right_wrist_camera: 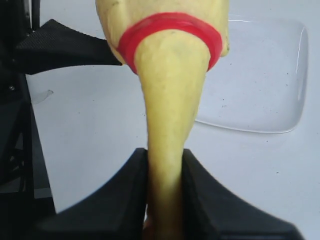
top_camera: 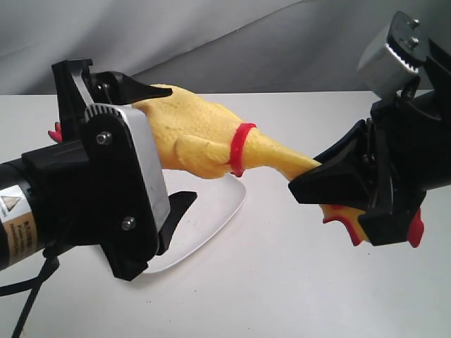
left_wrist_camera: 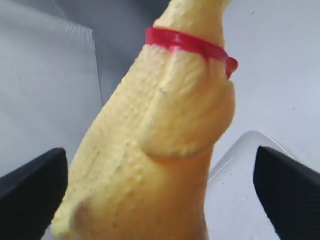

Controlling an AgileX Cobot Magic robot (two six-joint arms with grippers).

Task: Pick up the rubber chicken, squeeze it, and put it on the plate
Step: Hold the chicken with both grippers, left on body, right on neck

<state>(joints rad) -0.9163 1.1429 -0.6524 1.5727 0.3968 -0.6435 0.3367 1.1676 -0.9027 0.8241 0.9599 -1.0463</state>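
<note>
The yellow rubber chicken [top_camera: 204, 130] hangs in the air, stretched sideways between both grippers. My right gripper [top_camera: 310, 179] is shut on its thin neck just past the red neck band [top_camera: 242, 148]; the red comb and wattle [top_camera: 416, 229] stick out behind the fingers. My left gripper [top_camera: 180, 144] is open around the fat body, with its fingers [left_wrist_camera: 35, 185] standing wide of the chicken [left_wrist_camera: 165, 115] on both sides. The white plate [top_camera: 225, 211] lies on the table below the chicken's body. The right wrist view shows the neck [right_wrist_camera: 170, 100] pinched in the gripper [right_wrist_camera: 165, 160].
A white tabletop [top_camera: 296, 282] spreads beneath both arms, with a grey cloth backdrop [top_camera: 211, 35] behind it. The plate [right_wrist_camera: 260, 85] has a few dark specks. A red bit of the feet [top_camera: 55, 132] peeks out behind the left gripper's body.
</note>
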